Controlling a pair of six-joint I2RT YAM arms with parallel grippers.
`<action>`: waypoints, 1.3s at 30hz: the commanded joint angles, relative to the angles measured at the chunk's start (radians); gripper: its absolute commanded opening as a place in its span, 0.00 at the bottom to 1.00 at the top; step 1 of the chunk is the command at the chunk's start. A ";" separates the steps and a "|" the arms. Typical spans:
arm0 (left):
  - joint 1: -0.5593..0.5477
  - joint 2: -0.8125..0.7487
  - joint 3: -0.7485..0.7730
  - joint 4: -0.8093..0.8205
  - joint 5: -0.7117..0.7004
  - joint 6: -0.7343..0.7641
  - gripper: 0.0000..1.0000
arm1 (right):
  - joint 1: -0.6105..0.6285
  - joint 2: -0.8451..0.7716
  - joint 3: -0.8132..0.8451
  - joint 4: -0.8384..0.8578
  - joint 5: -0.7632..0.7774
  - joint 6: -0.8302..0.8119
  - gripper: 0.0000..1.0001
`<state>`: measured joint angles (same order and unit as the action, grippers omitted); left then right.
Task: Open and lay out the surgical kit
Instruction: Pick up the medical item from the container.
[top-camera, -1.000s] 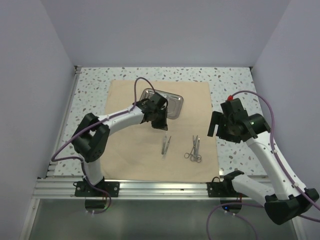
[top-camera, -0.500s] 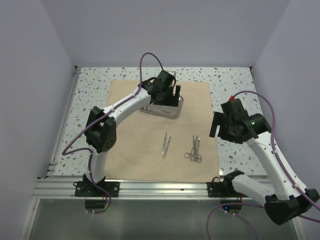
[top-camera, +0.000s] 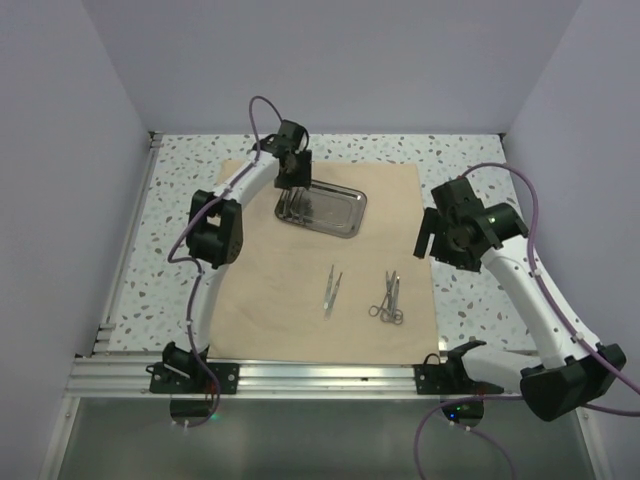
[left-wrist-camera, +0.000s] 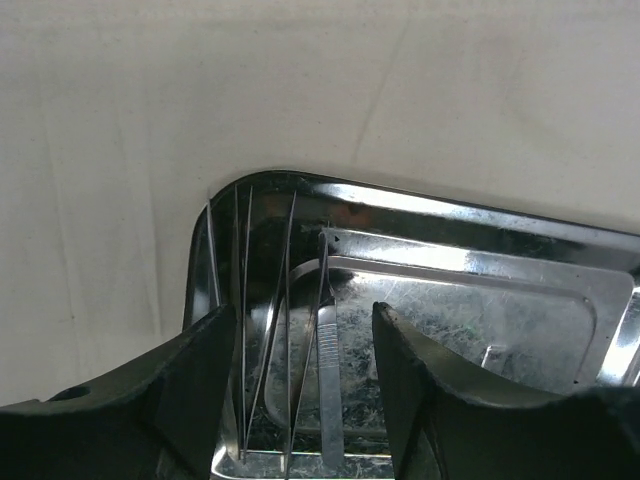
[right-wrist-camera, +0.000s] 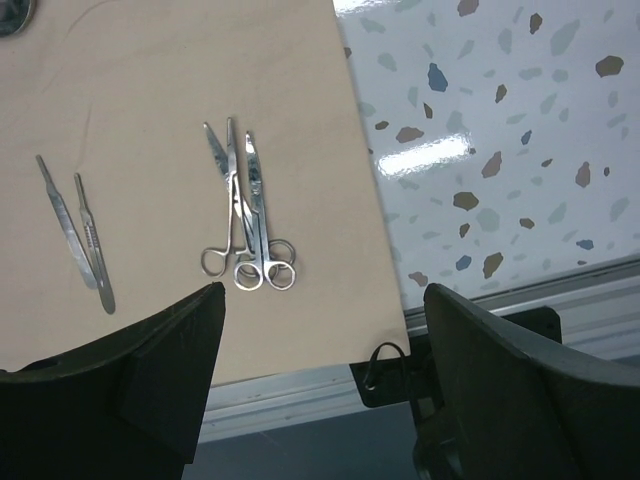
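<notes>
Left hand (left-wrist-camera: 302, 312) is right over the left end of the steel tray (left-wrist-camera: 460, 205), pointing down. Its fingers are apart with nothing gripped. The remaining instruments (left-wrist-camera: 327, 350) lie flat in the tray in the gap between its fingers (left-wrist-camera: 205, 385).

Key relation: their long axes run straight away from the hand in the wrist view, slightly fanned, so the closing direction cuts across the shafts. That looks like the right orientation for a pinch. From above they lie near-to-far across the tray's short side, bunched at its left end. They are thin and packed close, so I'd guess picking out just one is the tricky part.

Tray sits on the far half of the tan cloth (top-camera: 280, 290), which is spread flat on the speckled surface (top-camera: 470, 170).

Already laid out on the cloth nearer the bases: a slim pair (right-wrist-camera: 75, 225) and, to its right, two ring-handled scissors (right-wrist-camera: 245, 215) touching side by side, rings toward the bases.

Right hand (right-wrist-camera: 322, 292) is wide open and empty, hanging by the cloth's right edge. It is near the scissors and well apart from the tray, so the left arm is clearly the nearer one for the tray.

No brands, labels or readable writing in any view.
</notes>
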<state>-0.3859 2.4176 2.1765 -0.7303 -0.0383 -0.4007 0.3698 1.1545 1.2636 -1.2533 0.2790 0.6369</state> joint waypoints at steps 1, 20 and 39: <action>-0.028 -0.003 0.029 0.005 0.034 0.045 0.60 | -0.005 0.034 0.057 0.015 0.040 0.021 0.85; -0.004 0.035 -0.075 0.032 0.032 0.051 0.31 | -0.005 0.114 0.086 0.037 0.020 0.009 0.84; -0.004 -0.127 -0.046 0.023 0.144 0.074 0.00 | -0.005 0.097 0.059 0.077 -0.024 -0.006 0.84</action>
<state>-0.3828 2.4245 2.1010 -0.6949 0.0448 -0.3470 0.3698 1.2705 1.3140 -1.2037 0.2672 0.6357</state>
